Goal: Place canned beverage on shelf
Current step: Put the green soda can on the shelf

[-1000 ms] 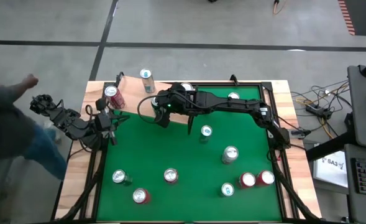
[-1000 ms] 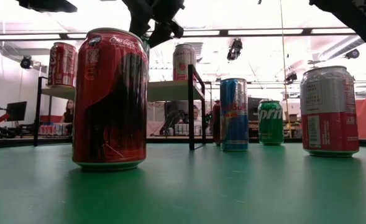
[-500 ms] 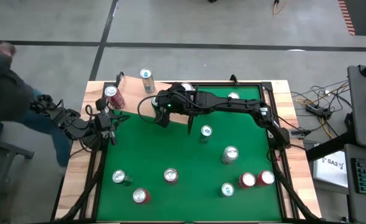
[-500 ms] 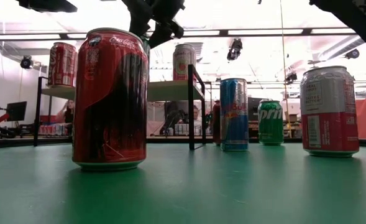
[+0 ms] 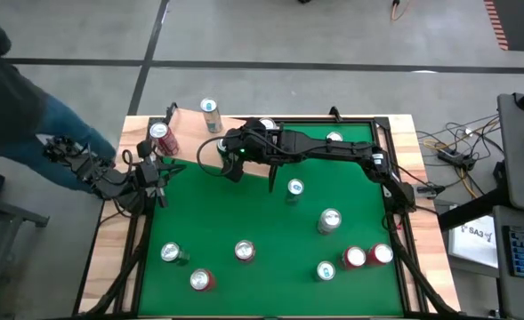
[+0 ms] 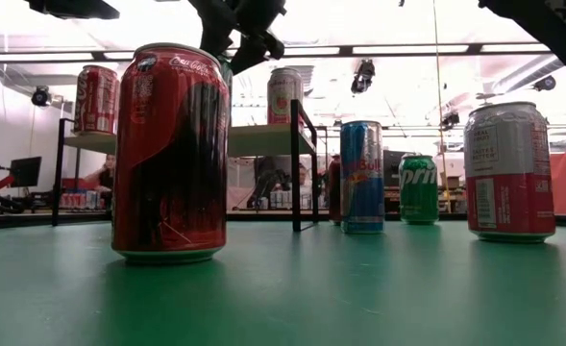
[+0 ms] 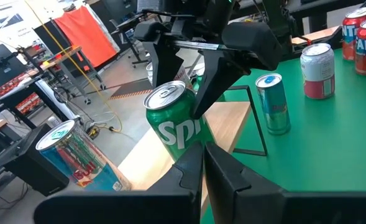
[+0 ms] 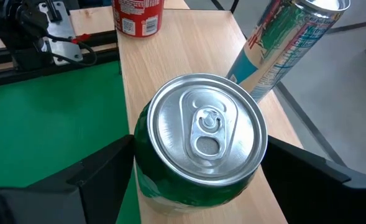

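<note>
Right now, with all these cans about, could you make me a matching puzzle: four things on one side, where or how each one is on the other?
Things:
1. green Sprite can
2. red can
3. left gripper
4. blue Red Bull can

Places or states:
A. fingers shut together
B. standing on the green table
C. between the fingers of the right gripper, at the edge of the shelf
D. on the shelf, no gripper around it

Pairs: 1-C, 2-D, 3-A, 4-B
</note>
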Motion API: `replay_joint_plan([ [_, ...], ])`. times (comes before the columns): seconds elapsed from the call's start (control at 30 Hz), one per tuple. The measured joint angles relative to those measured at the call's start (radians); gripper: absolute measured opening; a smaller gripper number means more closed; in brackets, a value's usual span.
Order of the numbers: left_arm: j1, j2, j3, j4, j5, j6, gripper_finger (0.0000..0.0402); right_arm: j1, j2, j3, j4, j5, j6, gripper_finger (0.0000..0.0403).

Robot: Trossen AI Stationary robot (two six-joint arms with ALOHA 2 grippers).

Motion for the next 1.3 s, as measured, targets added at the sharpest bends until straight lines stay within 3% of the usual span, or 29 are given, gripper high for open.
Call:
replay_joint_plan([
  [0.4,0.000,0.000,0.000,0.000,0.000,0.000,0.0000,-0.002,0.001,0.000,0.002,0.026,0.029,0.0367],
  [1.03,0.000,0.000,0.000,0.000,0.000,0.000,0.0000,-0.002,-0.012,0.080,0.005,0.027,-0.011,0.0370],
  [1.3,0.000,0.000,0.000,0.000,0.000,0.000,0.0000,0.032,-0.079,0.081,-0.026,0.024,-0.077,0.0364],
])
